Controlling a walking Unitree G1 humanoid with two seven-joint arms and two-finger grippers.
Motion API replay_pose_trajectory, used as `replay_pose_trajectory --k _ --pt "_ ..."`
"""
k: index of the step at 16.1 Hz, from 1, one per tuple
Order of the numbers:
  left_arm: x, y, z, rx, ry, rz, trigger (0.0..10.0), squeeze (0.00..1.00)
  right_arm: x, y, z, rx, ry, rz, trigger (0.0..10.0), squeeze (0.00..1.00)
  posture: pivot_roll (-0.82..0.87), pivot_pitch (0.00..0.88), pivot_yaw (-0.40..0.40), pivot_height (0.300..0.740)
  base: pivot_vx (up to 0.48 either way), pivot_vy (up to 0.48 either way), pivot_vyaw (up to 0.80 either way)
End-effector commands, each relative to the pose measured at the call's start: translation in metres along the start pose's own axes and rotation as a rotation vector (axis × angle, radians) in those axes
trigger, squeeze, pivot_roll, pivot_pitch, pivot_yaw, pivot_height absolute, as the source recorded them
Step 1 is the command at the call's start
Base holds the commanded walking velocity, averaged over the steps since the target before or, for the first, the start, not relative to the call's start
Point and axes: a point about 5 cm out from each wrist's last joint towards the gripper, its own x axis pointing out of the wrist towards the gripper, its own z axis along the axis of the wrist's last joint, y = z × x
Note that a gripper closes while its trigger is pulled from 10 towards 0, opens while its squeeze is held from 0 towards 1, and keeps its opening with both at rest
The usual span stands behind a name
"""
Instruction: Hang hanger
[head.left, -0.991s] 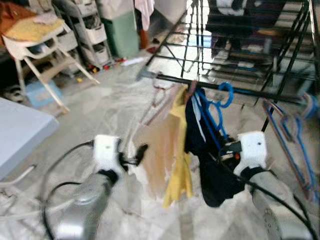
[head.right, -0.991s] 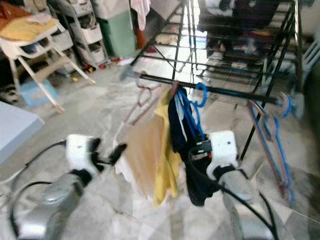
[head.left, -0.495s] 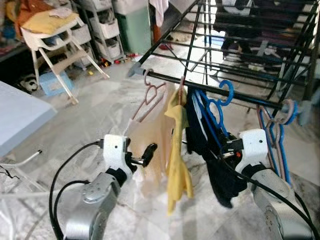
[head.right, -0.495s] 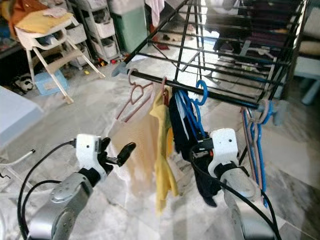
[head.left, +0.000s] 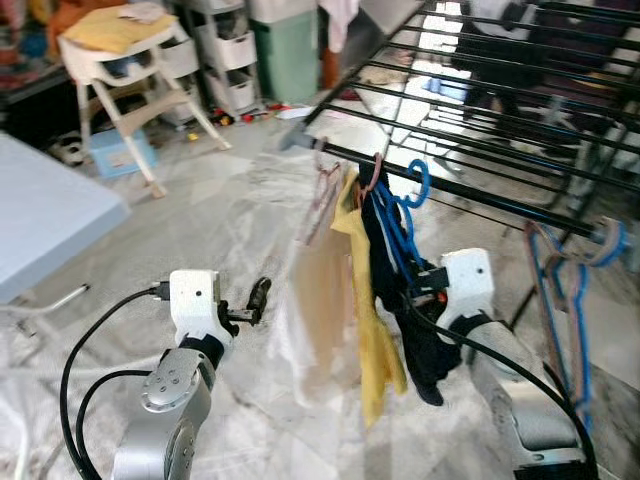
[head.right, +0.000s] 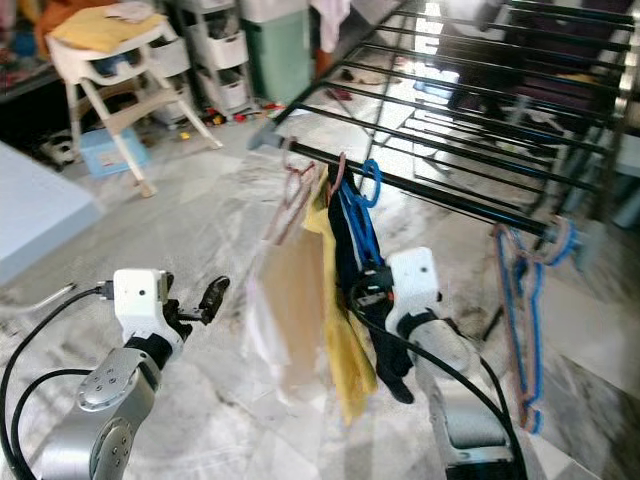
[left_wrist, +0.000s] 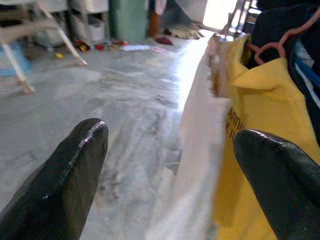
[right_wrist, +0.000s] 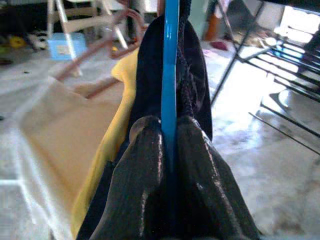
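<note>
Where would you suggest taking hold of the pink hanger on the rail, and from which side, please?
Probably the pink hanger's bare sloping arm just below its hook. It carries the beige garment, but that part of the arm is exposed. Come from the robot's left, where the open left tool faces it; the yellow shirt crowds its other side.

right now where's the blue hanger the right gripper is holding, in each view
Left eye view: blue hanger hooked on the black rail, centre-right, above the right gripper.
Right eye view: just right of centre, hook over the same rail.
Left wrist view: I cannot pick it out with certainty.
Right wrist view: a vertical blue bar pinched between the fingers.
Shared landmark: the yellow garment beside it.
</note>
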Motion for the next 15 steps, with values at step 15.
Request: replay_pose_trajectory --k 15 --pt "0.011 -0.002 -0.01 0.014 -0.026 0.049 10.0 0.0 0.005 0.013 0.009 -0.084 -0.096 0.094 10.0 0.0 -0.04 0.0 0.009 0.74 0.0 0.0 0.16"
